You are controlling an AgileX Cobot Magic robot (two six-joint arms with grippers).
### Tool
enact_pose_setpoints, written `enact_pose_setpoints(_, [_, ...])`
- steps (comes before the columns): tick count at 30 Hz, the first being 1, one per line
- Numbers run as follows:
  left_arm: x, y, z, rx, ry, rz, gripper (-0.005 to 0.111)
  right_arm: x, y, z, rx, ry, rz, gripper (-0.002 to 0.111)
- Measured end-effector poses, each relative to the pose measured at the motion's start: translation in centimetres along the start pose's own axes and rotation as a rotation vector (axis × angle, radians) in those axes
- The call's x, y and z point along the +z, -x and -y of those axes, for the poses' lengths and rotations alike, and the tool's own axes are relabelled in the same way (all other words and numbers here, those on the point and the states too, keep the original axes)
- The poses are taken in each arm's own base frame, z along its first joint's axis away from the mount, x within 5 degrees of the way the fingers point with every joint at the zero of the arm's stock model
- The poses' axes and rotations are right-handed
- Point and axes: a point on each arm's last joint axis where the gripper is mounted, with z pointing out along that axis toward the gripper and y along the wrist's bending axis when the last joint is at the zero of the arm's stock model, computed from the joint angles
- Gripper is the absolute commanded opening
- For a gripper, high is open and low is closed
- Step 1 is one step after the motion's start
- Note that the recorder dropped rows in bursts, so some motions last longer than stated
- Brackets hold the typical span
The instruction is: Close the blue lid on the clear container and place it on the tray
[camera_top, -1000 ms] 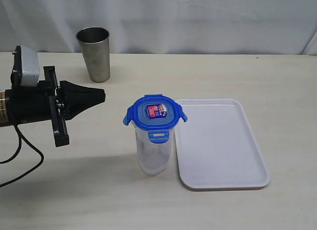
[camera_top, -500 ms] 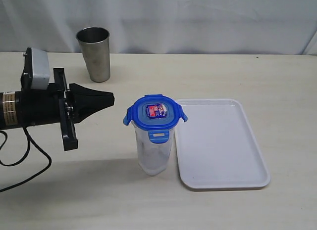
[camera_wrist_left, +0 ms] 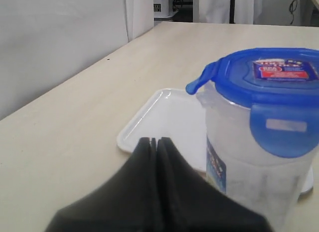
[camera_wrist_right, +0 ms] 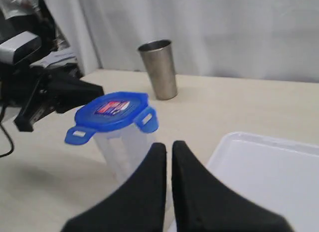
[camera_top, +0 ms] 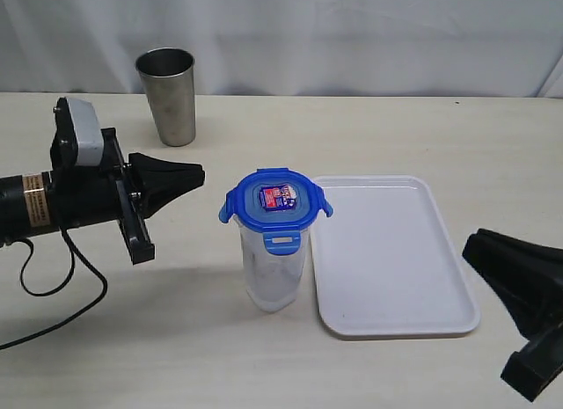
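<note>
Progress check: roughly the first half looks started but not finished. The blue lid (camera_top: pixel 276 200) is sitting on top of the clear container (camera_top: pixel 274 277), square on the mouth as far as I can see. The side flaps stick out like little wings though, so I'd say those aren't snapped down (the front flap hangs down, but I can't tell if it's actually latched).

The container stands upright on the table (camera_top: pixel 396 136), about mid-table towards the near edge. It's just beside the left long edge of the tray (camera_top: pixel 396 259), not on it, and nothing is on the tray.

Left gripper (camera_top: pixel 201 172) has its jaws pressed together with nothing between them. It hovers on the left side of the table, about level with the lid and pointing at it, with a clear gap between them. Right gripper (camera_top: pixel 468 248) is down at the near right corner, past the tray's edge, jaws also pressed together and empty.

So what's left, by my reckoning: press the flaps shut, then grab the container and set it on the tray. The steel tumbler (camera_top: pixel 167 94) at the far edge doesn't matter here.
</note>
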Motion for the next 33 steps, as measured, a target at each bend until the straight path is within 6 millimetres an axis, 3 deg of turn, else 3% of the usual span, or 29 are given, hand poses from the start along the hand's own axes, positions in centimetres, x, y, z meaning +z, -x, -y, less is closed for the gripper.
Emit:
enact_pose_setpoints(9, [0.3,-0.8,0.2,-0.002,-0.016,0.004,0.000,3.0,-2.0,0.6,-0.004,0.160,-0.130,0.005])
enact_pose_setpoints(13, [1.2,-0.8,1.2,0.000,-0.063,0.008,0.000,4.2,-3.5,1.1,-0.060,0.222,-0.190,0.005])
enact_pose_setpoints(33, [1.4,-1.0,2.1,0.030,-0.145,-0.009,0.000,6.0,-6.0,2.2,-0.061,0.253,-0.243,0.005])
